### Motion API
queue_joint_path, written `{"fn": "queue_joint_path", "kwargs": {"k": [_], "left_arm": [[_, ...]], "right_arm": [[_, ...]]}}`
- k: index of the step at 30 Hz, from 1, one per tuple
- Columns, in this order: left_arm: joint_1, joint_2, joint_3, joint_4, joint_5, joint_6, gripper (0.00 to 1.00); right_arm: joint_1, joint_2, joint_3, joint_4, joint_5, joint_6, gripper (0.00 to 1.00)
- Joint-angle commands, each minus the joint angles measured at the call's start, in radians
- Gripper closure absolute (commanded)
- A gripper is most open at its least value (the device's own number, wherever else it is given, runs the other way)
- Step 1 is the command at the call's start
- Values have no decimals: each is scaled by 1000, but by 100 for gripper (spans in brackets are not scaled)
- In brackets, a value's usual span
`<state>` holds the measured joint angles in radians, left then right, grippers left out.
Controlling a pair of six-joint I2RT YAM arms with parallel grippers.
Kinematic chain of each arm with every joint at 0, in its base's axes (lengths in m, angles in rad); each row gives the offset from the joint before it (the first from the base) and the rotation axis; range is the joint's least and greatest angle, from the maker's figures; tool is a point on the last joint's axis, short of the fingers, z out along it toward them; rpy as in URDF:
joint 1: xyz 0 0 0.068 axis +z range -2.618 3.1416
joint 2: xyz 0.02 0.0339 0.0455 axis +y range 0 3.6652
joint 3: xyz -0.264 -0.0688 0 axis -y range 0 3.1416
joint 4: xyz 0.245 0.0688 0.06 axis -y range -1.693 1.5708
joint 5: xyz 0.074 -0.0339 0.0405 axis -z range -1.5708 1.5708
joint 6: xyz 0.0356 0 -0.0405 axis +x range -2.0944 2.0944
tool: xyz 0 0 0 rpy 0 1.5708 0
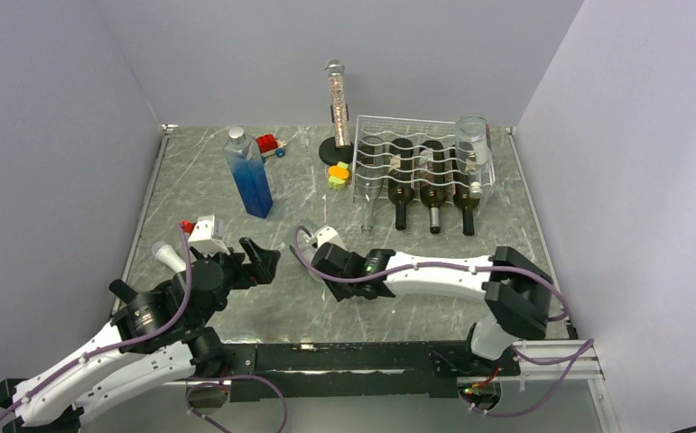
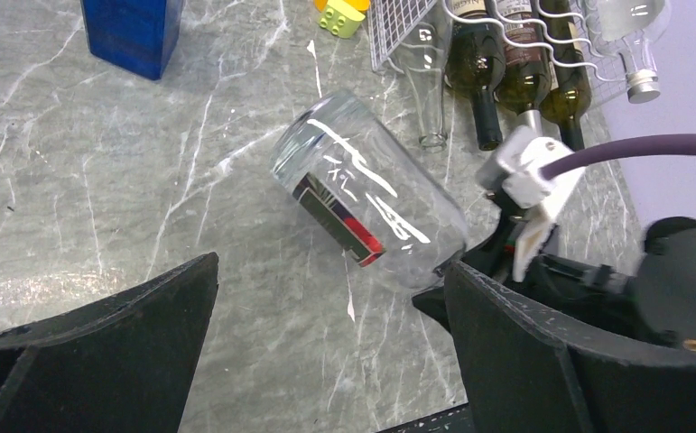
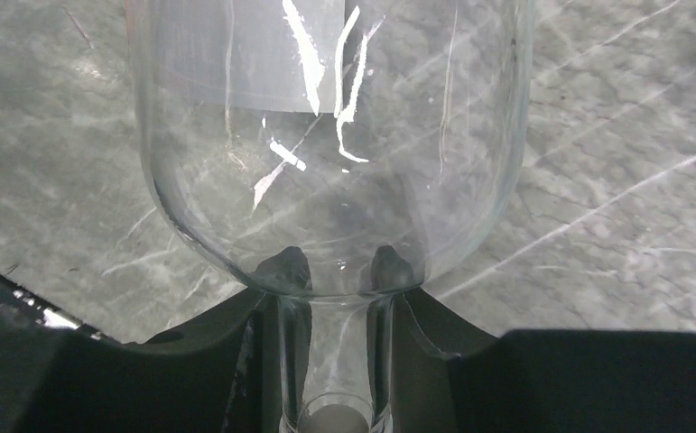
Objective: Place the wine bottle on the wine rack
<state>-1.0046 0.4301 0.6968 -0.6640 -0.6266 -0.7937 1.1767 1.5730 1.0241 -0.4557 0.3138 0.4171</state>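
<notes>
Found right gripper point(image 3: 338, 271) clamped on neck of clear wine bottle point(image 2: 366, 203); left gripper point(image 2: 330, 271) spread, empty. Noted wine rack point(image 1: 413, 144) beyond, dark bottles point(image 1: 431, 185) lodged. Cannot read label point(image 2: 339, 216), seemingly red-striped.

Glossy clear-glass wine bottle point(image 2: 366, 203); seemingly marble table point(image 2: 100, 180)

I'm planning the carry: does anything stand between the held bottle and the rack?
Nothing visible does: bare table lies between the bottle and the rack. Only the racked bottles' necks poke out of its front, in the lower row.
</notes>
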Motion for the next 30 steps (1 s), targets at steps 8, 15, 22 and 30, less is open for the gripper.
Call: {"fn": "queue_joint_path", "kwargs": {"k": [8,15,22,30], "left_arm": [[3,0,41,7,-13,22,1],[3,1,48,10,-9,25,1],[3,1,56,11,-12,34,1],[3,40,98,9,11,59,1]], "right_arm": [[-86,-333,54,102,247,-46,100],[-360,-544,-93,217,240,-59,100],[-650,-574,-111,322,135,-179,100],[-981,-449,-56,398,-319,-148,100]]}}
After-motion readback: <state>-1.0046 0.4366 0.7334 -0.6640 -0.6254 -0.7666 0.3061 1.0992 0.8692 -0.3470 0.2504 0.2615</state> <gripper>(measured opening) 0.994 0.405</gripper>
